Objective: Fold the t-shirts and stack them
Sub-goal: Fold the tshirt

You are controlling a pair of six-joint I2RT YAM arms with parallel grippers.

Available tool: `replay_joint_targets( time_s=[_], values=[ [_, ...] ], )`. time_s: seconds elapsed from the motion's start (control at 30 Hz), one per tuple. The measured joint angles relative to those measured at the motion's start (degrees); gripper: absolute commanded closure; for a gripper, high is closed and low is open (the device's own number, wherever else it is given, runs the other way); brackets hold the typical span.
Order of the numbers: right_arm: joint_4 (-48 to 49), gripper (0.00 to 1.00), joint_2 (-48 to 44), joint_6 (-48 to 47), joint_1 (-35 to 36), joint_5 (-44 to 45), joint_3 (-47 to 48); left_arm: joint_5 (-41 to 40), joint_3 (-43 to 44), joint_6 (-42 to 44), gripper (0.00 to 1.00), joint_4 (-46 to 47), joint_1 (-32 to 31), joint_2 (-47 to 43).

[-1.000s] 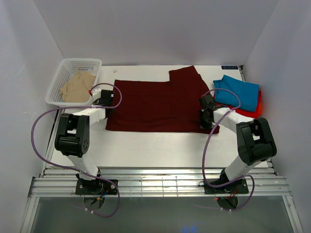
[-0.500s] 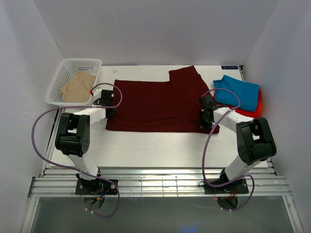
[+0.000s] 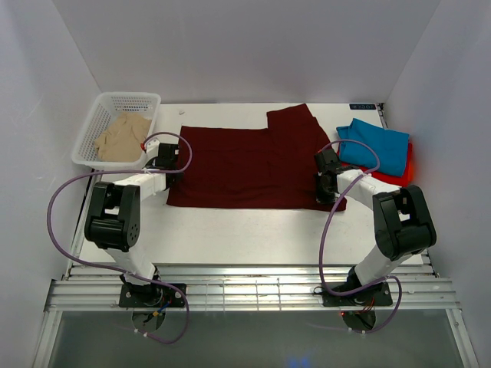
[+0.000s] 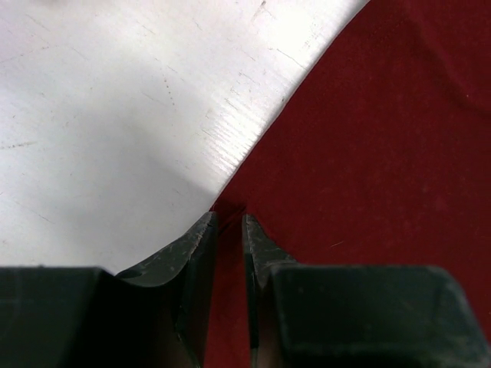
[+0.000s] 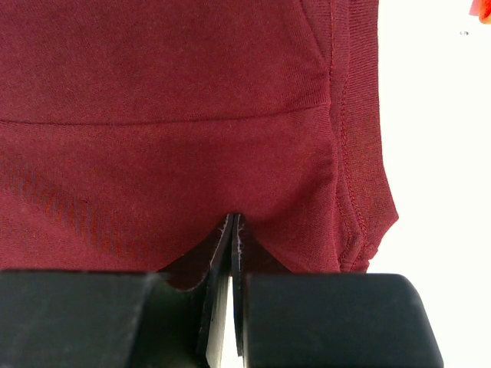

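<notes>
The dark maroon t-shirt [image 3: 245, 165] lies spread flat across the middle of the table, one sleeve toward the back. My left gripper [image 3: 173, 169] is at its left edge. In the left wrist view [image 4: 229, 218] the jaws are nearly closed with maroon cloth [image 4: 368, 138] between them. My right gripper [image 3: 327, 190] is at the shirt's right edge. In the right wrist view [image 5: 232, 217] the jaws are shut, pinching the cloth [image 5: 192, 92] near the hem. A folded teal-blue t-shirt [image 3: 376, 146] lies on the red-orange one [image 3: 405, 170] at the right. The beige t-shirt [image 3: 123, 136] is in the basket.
The white mesh basket [image 3: 126, 96] stands at the back left corner. White walls enclose the table on the left, back and right. A purple cable loops from each arm. Bare table shows in front of the maroon shirt [image 3: 245, 230].
The left gripper has shifted very slightly at the shirt's left edge and its cable loop has moved. The shirt and the right arm have not visibly moved.
</notes>
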Motion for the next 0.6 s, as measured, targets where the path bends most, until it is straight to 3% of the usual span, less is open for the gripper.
replay_joint_targets(
  time_s=[0.4,0.6],
  values=[
    [-0.04,0.92,0.00,-0.02,0.00,-0.02,0.02,1.53,0.37,0.02,0.71,0.26,0.00,1.79],
    [-0.04,0.92,0.00,-0.02,0.00,-0.04,0.02,1.62,0.55,-0.04,0.95,0.42,0.00,1.95]
  ],
)
